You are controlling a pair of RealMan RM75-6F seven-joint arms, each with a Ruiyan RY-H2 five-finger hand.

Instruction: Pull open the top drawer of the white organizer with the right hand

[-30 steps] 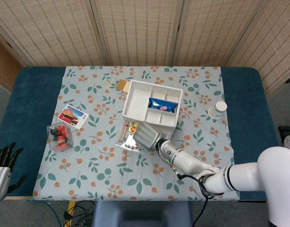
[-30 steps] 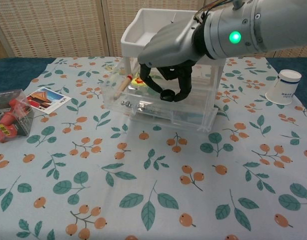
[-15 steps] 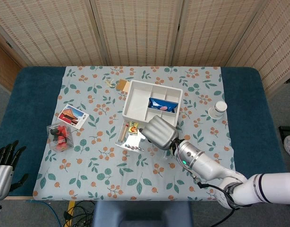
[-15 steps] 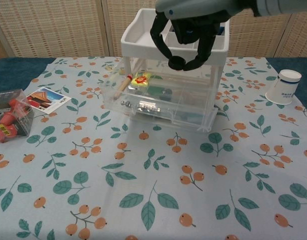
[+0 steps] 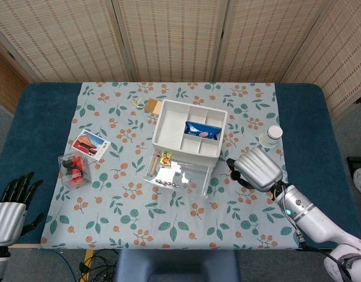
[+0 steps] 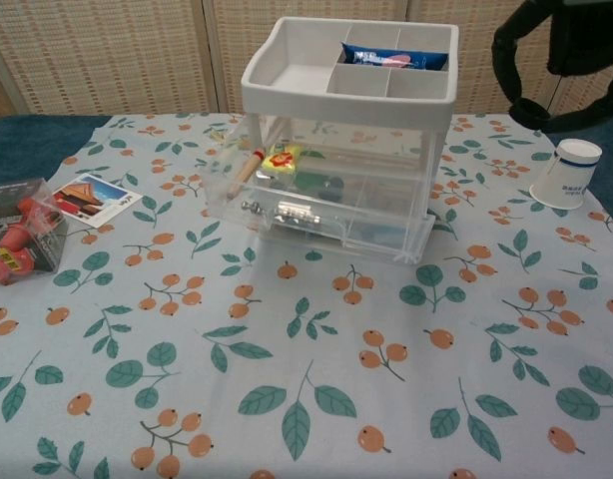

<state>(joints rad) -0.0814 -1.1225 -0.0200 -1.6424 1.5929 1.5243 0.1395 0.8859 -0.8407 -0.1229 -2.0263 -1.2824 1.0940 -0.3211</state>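
Observation:
The white organizer (image 5: 169,132) (image 6: 292,80) stands mid-table, with a blue packet (image 5: 201,130) in its top tray. Its clear top drawer (image 5: 171,174) (image 6: 287,205) juts out toward the table's front and holds a wooden stick, a yellow packet and small metal parts. My right hand (image 5: 258,169) (image 6: 551,60) hovers to the right of the organizer, clear of the drawer, fingers curled in and holding nothing. My left hand (image 5: 13,205) hangs off the table's front left corner with its fingers spread.
A paper cup (image 5: 273,134) (image 6: 569,172) stands to the right of the organizer, just behind my right hand. At the left lie a picture card (image 5: 90,144) (image 6: 92,197) and a clear box of red pieces (image 5: 74,168) (image 6: 17,239).
My right hand has left the drawer front, risen and swung off to the right of the organizer. The drawer stays pulled out. My left hand has edged up slightly.

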